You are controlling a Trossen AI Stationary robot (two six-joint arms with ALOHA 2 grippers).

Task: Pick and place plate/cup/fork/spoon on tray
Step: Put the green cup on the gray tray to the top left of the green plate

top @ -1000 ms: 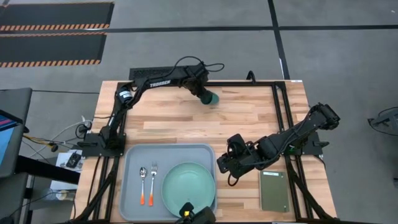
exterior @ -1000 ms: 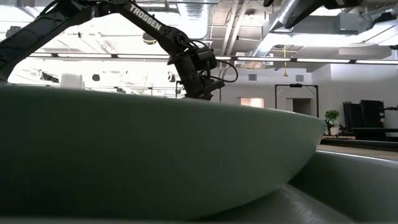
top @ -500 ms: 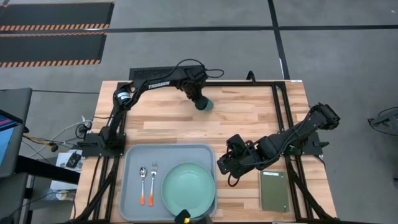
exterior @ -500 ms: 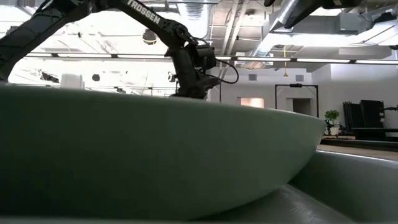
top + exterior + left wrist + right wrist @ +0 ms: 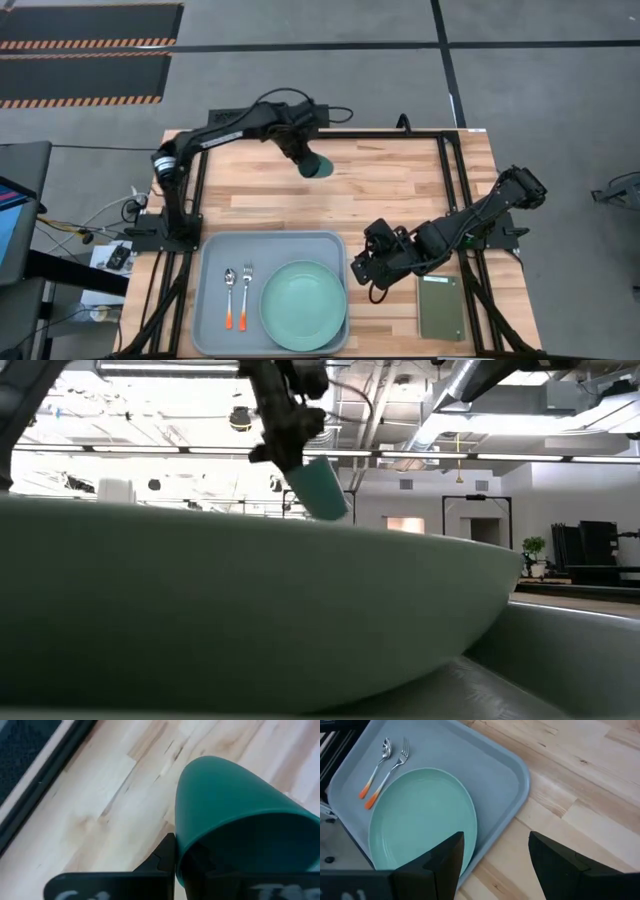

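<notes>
Left fingers (image 5: 306,160) pinching cup (image 5: 318,166) above table (tilted) — right fingers (image 5: 362,271) spread beside tray (image 5: 215,250)

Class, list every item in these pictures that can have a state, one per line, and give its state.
cup: held tilted by the left gripper, off the table
plate: flat on the tray
fork: lying on the tray
spoon: lying beside the fork
tray: on the table
left gripper: shut on the cup
right gripper: open, empty
</notes>
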